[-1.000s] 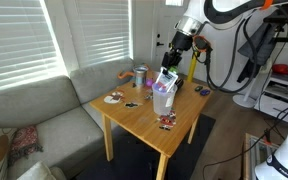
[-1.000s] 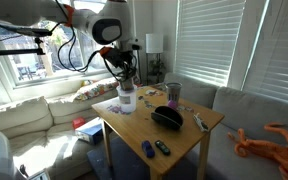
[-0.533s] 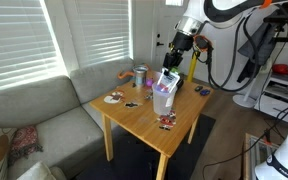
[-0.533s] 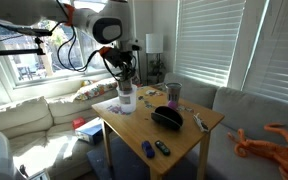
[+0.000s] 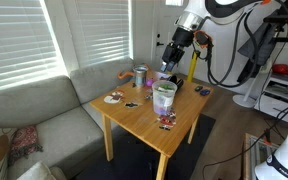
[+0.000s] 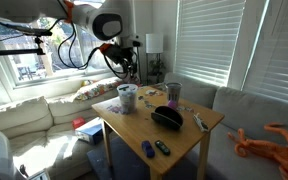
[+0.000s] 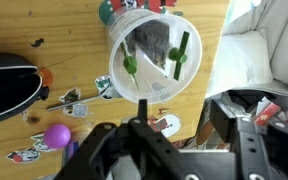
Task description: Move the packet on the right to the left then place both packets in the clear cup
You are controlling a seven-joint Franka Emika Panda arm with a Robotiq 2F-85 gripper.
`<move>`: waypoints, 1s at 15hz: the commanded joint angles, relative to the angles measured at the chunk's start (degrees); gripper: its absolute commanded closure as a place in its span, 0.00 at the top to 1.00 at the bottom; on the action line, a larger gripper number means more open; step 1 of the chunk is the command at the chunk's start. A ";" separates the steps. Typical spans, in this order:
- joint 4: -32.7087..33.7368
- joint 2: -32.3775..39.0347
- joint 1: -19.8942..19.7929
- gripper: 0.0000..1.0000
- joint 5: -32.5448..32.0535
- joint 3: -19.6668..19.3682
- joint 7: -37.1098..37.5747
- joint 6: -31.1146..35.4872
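Standing just below gripper (image 5: 170,67): clear cup (image 5: 164,99)

— What's on the wooden table (image 5: 134,118)?
— Straight below the gripper (image 5: 169,68) the clear cup (image 5: 164,98) stands upright on the bare wood.
— And around it?
— In the wrist view a black oval case (image 7: 9,85) lies well off to one side of the gripper, with a purple ball (image 7: 56,135) and a few small printed cards (image 7: 72,102) nearer in. In an exterior view a silvery mug (image 5: 141,77) stands near the cup, and a round flat piece (image 5: 114,98) lies farther out, by the table's edge.
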 commanded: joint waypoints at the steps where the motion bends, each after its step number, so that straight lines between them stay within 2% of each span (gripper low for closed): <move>1: 1.83 -0.51 -0.63 0.98 0.40 -0.34 -1.51 -2.51; 8: 2.54 -3.11 -1.67 1.00 -1.29 0.31 2.39 -5.69; 9: 1.95 -1.86 -1.27 1.00 -0.17 0.07 0.18 -3.23; 15: 1.92 -1.73 -1.33 1.00 -0.19 0.08 0.25 -3.36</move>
